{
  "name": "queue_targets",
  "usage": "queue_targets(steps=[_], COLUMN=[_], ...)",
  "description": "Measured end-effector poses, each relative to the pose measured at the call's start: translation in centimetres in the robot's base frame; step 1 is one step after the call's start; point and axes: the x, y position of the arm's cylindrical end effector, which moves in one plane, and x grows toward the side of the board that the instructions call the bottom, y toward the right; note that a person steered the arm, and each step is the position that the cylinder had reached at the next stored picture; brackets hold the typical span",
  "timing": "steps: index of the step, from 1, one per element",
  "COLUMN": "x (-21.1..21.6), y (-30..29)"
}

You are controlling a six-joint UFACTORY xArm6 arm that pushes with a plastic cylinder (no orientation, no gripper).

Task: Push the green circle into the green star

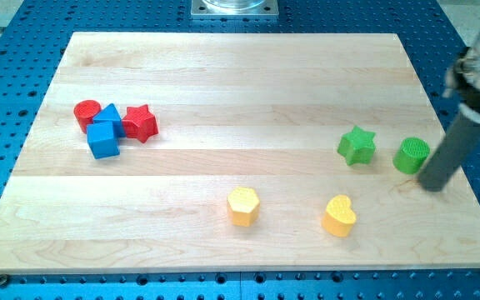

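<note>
One rod, no gripper to read: my tip [433,185] sits just right of the green circle [411,155], mid-right of frame. Green star [357,145] lies near its left, small gap on the desk [223,83]. Push leftward not yet finished.

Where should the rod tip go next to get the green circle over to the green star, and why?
Probably a short push toward the view's left. My tip sits just right of the green circle and slightly lower, and the green star lies a small gap to the circle's left. Nudging the tip up a touch first would likely keep the circle from sliding off upward.
</note>
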Motion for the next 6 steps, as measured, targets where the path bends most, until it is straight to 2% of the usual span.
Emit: queue_targets(steps=[1,2,6], x=[0.0,-2.0,-6.7], y=[4.2,4.5,-27.7])
